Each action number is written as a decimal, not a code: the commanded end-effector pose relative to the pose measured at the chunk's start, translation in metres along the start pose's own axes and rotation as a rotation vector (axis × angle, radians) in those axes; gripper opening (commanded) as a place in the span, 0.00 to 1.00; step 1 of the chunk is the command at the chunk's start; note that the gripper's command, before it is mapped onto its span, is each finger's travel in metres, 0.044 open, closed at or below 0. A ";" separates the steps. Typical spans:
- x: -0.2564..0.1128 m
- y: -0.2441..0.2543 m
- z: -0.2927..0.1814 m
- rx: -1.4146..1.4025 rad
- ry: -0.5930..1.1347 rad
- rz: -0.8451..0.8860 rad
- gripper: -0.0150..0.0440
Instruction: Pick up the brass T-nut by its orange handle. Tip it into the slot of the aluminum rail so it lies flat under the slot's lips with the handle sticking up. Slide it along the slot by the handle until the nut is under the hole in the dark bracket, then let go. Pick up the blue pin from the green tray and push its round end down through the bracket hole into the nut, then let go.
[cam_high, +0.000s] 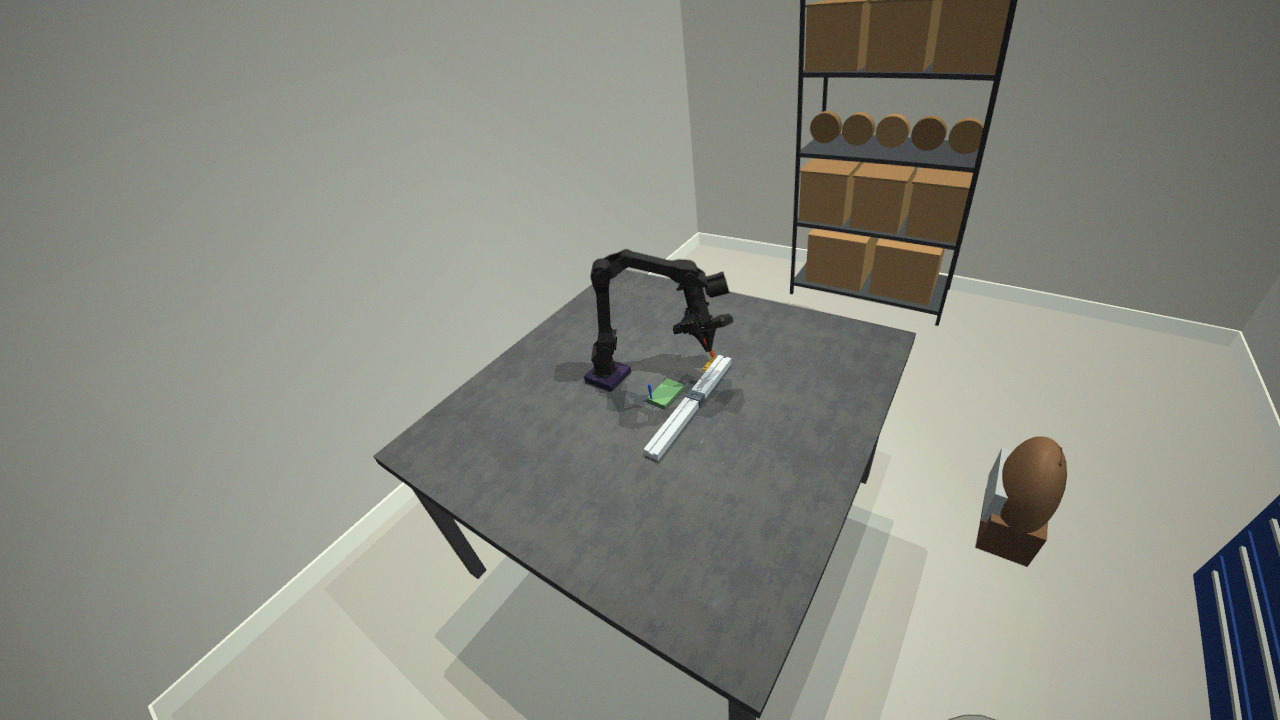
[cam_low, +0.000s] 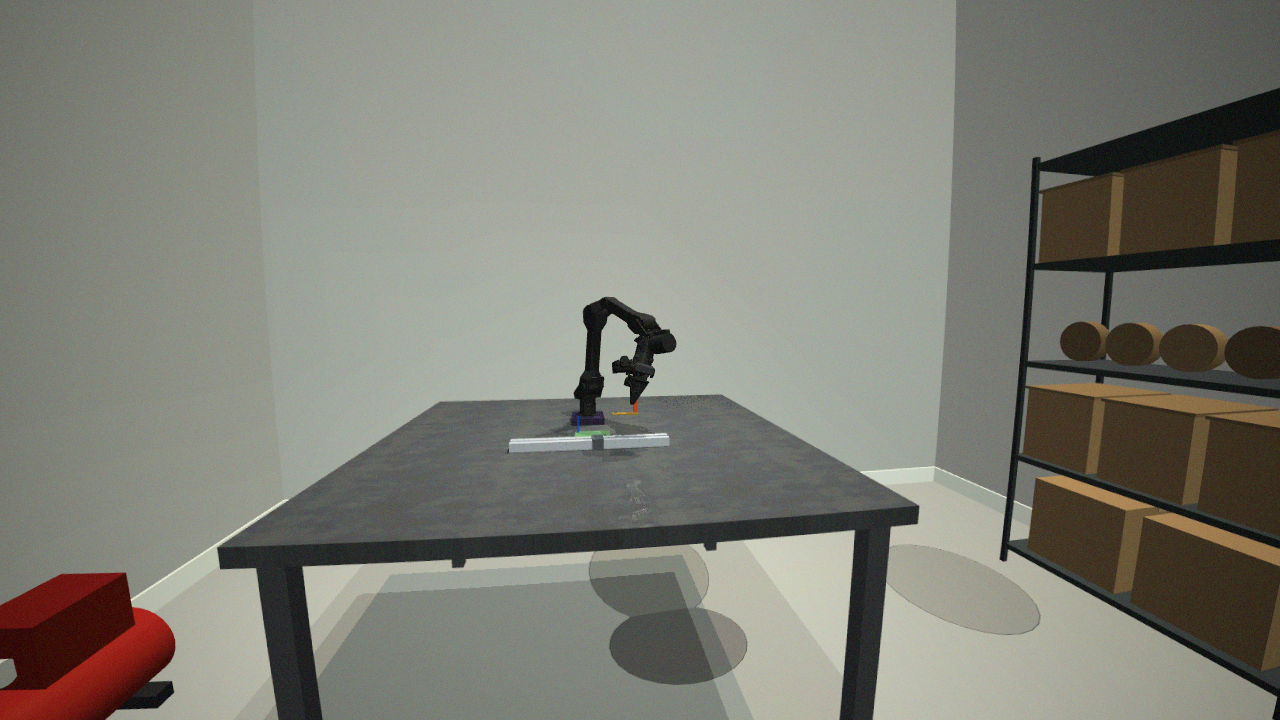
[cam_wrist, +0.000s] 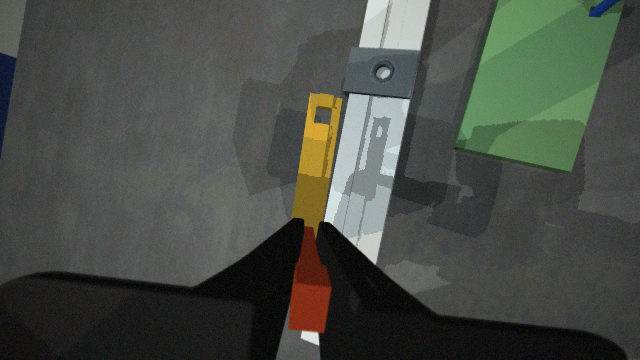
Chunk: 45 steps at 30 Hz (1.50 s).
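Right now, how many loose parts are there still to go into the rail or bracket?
2. The brass T-nut hangs from the gripper by its orange handle; the blue pin stands in the green tray. None seems hidden.

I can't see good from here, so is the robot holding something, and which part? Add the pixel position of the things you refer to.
Yes, the claw (cam_high: 710, 351) (cam_low: 635, 402) (cam_wrist: 309, 230) is holding the brass T-nut (cam_high: 709, 364) (cam_low: 622, 413) (cam_wrist: 315, 155) by its orange handle (cam_low: 635, 408) (cam_wrist: 310, 305).

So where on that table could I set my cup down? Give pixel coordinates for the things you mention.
Probably the stretch between the rail (cam_high: 671, 431) (cam_low: 550, 444) (cam_wrist: 345, 165) and the table's (cam_high: 572, 501) (cam_low: 537, 501) near edge in the exterior view. It's crowded around the green tray (cam_high: 666, 393) (cam_low: 592, 433) (cam_wrist: 540, 85), under the gripper (cam_high: 710, 349) (cam_low: 634, 402) (cam_wrist: 309, 230).
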<state>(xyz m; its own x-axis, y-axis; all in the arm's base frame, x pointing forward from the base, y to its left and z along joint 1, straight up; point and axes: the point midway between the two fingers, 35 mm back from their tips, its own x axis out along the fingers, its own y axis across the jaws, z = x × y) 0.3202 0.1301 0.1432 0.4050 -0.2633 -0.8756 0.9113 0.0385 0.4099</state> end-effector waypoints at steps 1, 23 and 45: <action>0.000 -0.001 0.001 0.011 -0.003 0.016 0.00; 0.000 -0.006 0.001 0.033 -0.002 0.085 0.00; -0.001 -0.012 0.001 0.059 0.001 0.153 0.00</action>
<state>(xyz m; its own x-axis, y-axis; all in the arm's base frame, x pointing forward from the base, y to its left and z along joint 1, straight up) 0.3102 0.1293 0.1395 0.5283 -0.2558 -0.8096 0.8412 0.0285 0.5399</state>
